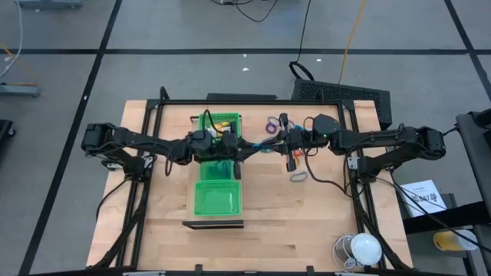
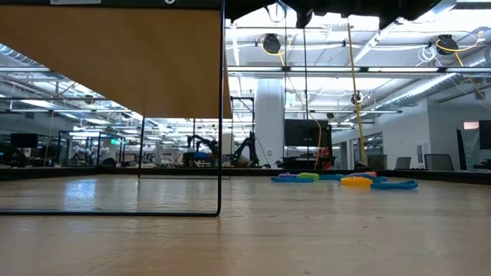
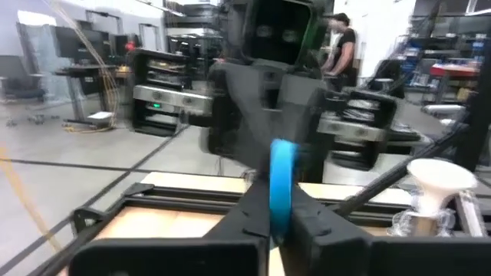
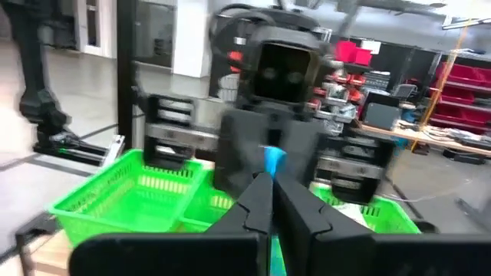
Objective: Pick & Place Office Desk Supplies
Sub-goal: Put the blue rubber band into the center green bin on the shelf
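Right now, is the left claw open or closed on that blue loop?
Closed: the left gripper pinches the blue loop upright between its fingers.

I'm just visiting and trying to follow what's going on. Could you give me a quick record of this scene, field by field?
Left end effector: shut on the blue loop, raised above the table
Right end effector: shut on the same blue loop, facing the left one
Green tray: under the left arm
Loose supplies: coloured loops lying on the wooden table
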Controlling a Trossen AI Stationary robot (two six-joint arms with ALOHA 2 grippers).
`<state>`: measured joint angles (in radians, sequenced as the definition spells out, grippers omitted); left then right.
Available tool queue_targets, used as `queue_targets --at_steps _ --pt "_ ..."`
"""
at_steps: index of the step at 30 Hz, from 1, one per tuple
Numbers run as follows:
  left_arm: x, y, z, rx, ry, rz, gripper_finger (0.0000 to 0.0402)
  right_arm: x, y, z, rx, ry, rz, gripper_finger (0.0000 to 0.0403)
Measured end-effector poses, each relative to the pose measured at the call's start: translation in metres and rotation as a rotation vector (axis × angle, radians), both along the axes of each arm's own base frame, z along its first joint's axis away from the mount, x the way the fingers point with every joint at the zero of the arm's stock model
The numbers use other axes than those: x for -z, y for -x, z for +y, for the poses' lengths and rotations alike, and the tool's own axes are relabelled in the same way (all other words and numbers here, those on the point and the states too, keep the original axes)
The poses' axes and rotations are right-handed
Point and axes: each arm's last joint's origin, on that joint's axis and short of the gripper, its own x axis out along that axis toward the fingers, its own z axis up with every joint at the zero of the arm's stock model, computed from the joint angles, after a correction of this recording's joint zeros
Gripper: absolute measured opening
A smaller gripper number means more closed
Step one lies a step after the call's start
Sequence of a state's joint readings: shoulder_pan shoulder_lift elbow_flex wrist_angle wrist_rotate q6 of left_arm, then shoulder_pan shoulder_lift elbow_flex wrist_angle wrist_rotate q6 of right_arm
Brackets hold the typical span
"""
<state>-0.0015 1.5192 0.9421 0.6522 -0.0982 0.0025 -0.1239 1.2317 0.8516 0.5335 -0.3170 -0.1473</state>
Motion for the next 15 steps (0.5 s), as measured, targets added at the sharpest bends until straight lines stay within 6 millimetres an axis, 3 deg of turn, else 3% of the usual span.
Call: queue_targets --at_steps 3,8,15 --pt "0.0 0.0 0.002 -0.019 0.002 0.0 0.0013 0.001 0.0 0.001 -0.014 0.003 0.013 0.0028" --pt "-0.008 0.008 0.001 -0.018 0.002 0.021 0.0006 -0.003 0.008 0.002 -0.011 -0.014 0.04 0.0109" --pt "-0.037 0.054 -0.011 0.024 0.035 0.146 0.0004 -0.018 0.042 0.006 -0.005 -0.045 0.103 0.0194"
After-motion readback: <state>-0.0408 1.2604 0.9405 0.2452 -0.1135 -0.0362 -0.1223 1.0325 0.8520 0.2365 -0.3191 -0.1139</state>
